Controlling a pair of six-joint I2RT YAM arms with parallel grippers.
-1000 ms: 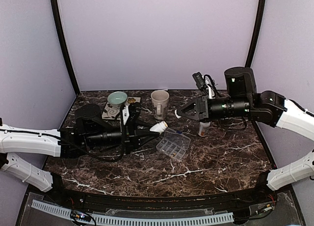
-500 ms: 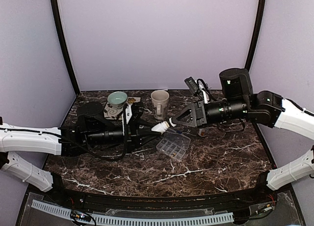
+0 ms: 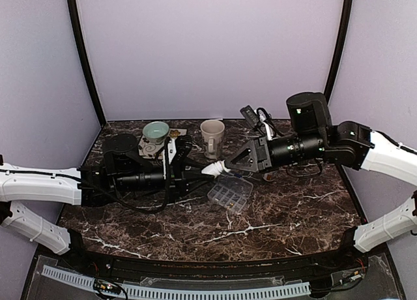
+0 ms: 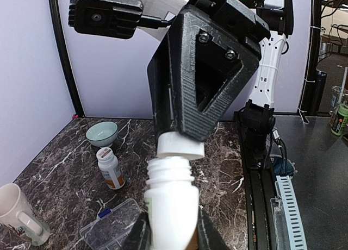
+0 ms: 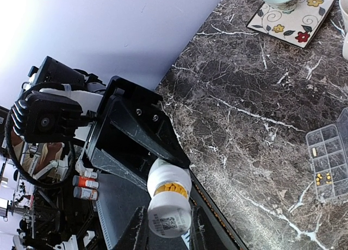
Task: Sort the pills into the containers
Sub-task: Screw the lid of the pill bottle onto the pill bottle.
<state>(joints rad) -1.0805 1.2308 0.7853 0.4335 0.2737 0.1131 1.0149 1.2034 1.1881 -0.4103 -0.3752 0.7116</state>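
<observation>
From the left wrist, a white cap (image 4: pixel 181 147) is seen pinched at the tips of the right jaws, directly over the threaded neck of a white bottle (image 4: pixel 171 206). Whether it is seated on the threads or just clear of them cannot be told. That view also shows a small orange-labelled bottle (image 4: pixel 110 167) standing on the bench (image 4: pixel 60 168) and a pale green bowl (image 4: pixel 101 133) beyond it, the small bottle mostly hidden behind the right arm (image 3: pixel 365 150) in the top view. From the right wrist, the white cap is seen nearly end-on between the right jaws, with print on its top, and beyond it the bottle in the left jaws, with a yellow band. That view looks most clearly into the organiser tray (image 5: pixel 329 152), where small yellow pills (image 5: pixel 321 177) are seen in some compartments.

The left jaws are clenched on the white bottle's body, and the right jaws on the cap. The tray lies flat on the bench, below the meeting jaws and slightly to their near right in the top view, touched by neither. A cream mug (image 3: pixel 212 135) stands behind it.

The left arm (image 3: pixel 39 186) is stretched low across the bench from the left, with the bottle's neck tilted upward to the right. The right arm is reached in from the right, elbow raised, the wrist sloped down to the left.
</observation>
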